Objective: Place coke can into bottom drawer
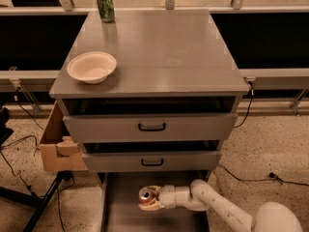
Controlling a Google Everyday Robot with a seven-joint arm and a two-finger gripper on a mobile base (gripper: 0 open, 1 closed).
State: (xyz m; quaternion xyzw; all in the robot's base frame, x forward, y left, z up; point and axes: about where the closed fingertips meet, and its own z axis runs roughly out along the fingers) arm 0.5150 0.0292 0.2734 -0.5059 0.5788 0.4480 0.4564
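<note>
Camera view: can held over the open drawer, bottom centre of frame.
The white arm's two-finger gripper [146, 200] is clamped on the small red coke can with silver top [146, 194], low inside the pulled-out wide grey bottom drawer [124, 219]. Two upper grey drawers with black handles [151, 126] sit above it. On the grey cabinet top [164, 52]: a cream bowl [91, 67] at left and a green can [105, 6] at upper left. A brown cardboard box [54, 148] is at the cabinet's left side.
</note>
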